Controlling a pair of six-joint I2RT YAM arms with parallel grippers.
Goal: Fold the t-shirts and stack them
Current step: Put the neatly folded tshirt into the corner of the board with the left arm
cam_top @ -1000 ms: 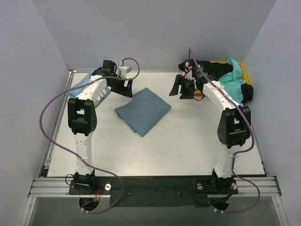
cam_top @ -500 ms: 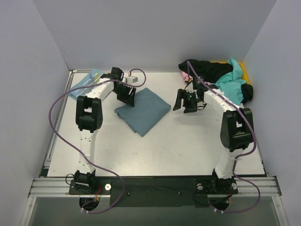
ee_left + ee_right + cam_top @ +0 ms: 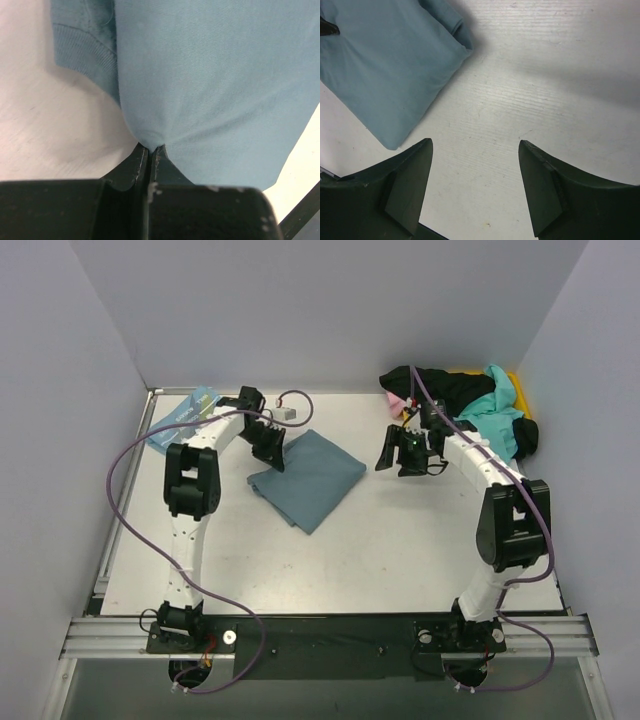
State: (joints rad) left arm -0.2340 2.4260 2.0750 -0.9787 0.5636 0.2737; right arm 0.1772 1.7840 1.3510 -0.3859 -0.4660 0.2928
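A folded slate-teal t-shirt lies in the middle of the table. My left gripper is at its back left edge and is shut on a pinch of the cloth. In the left wrist view the closed tips hold a small fold of that t-shirt. My right gripper hovers open to the right of the shirt, apart from it. The right wrist view shows bare table between the spread fingers and the shirt's corner at upper left.
A light-blue t-shirt with white letters lies at the back left. At the back right, black, turquoise and pink shirts spill from a yellow bin. Grey walls close three sides.
My left gripper came from the back left to the slate-teal shirt's edge and shut on it. The right gripper moved nearer and stayed open. The shirt shifted slightly right.
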